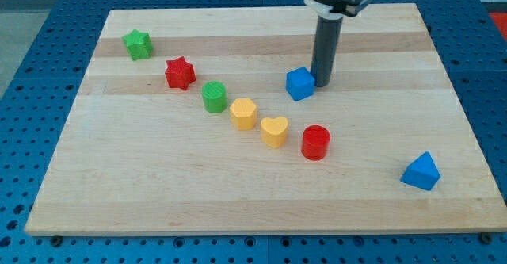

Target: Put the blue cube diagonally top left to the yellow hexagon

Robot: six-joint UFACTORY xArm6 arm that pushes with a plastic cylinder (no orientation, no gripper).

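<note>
The blue cube (299,83) sits a little above the board's middle. My tip (322,84) stands right against the cube's right side, touching it or nearly so. The yellow hexagon (244,113) lies below and to the left of the cube, in a diagonal row of blocks. The cube is up and to the right of the hexagon, about a block's width of bare wood apart.
A green star (138,44), a red star (180,73) and a green cylinder (214,97) run diagonally down to the hexagon. A yellow heart (274,131) and a red cylinder (315,142) continue the row. A blue triangular block (421,171) lies at the lower right. The wooden board (119,185) rests on a blue perforated table.
</note>
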